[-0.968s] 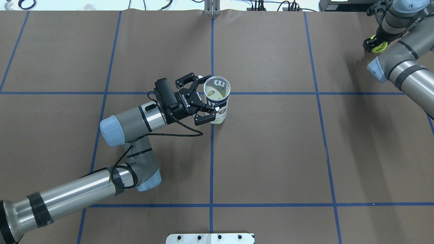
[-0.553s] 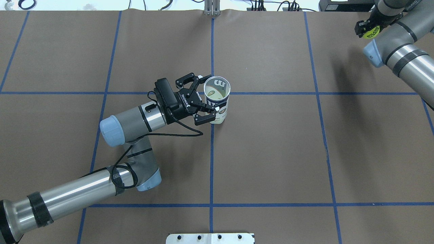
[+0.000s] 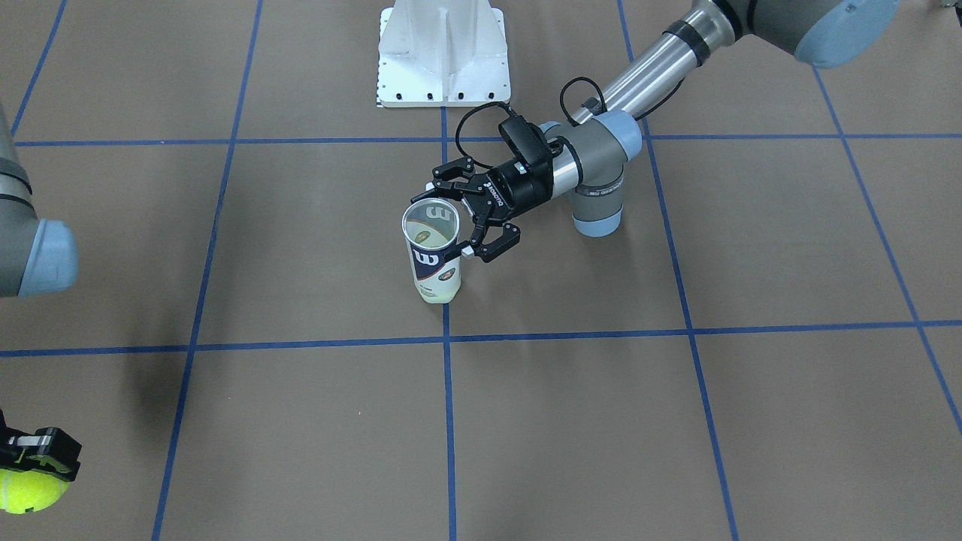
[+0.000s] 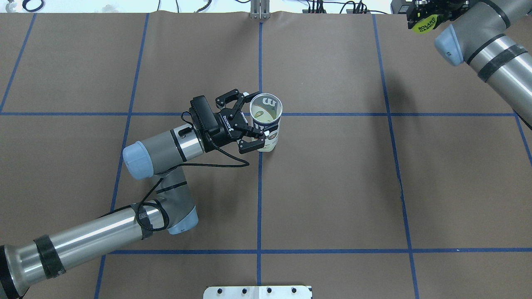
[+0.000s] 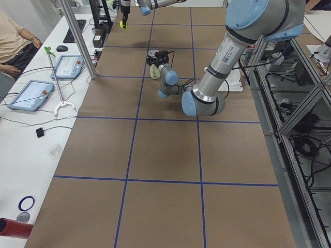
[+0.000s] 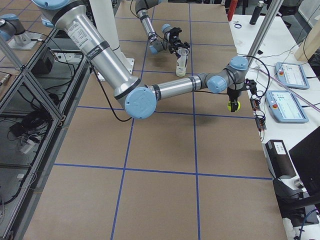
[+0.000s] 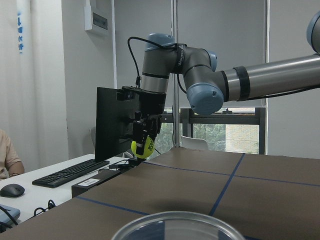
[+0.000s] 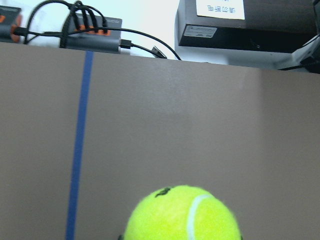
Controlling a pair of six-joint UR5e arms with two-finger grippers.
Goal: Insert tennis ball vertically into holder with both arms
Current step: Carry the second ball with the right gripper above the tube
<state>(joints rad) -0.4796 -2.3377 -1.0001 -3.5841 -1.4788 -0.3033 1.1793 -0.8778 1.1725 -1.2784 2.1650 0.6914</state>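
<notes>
The holder (image 4: 266,122) is a clear can with a navy-and-white label. It stands upright and open-topped near the table's middle, and also shows in the front view (image 3: 434,259). My left gripper (image 4: 254,118) comes in from the side and is open around the holder, one finger on each side. My right gripper (image 4: 424,17) is at the far right corner of the table, well away from the holder. It is shut on the yellow-green tennis ball (image 4: 424,25) and holds it above the table. The ball also shows in the front view (image 3: 28,497) and the right wrist view (image 8: 182,215).
The white mounting base (image 3: 443,52) stands at the robot's edge of the table. A black box (image 4: 401,6) and cables lie just past the far edge near the ball. Tablets (image 6: 290,105) and a keyboard (image 7: 70,172) lie on the side bench.
My right arm has carried the tennis ball toward the far edge and leftward in the overhead view. The left gripper and the holder have not moved.
</notes>
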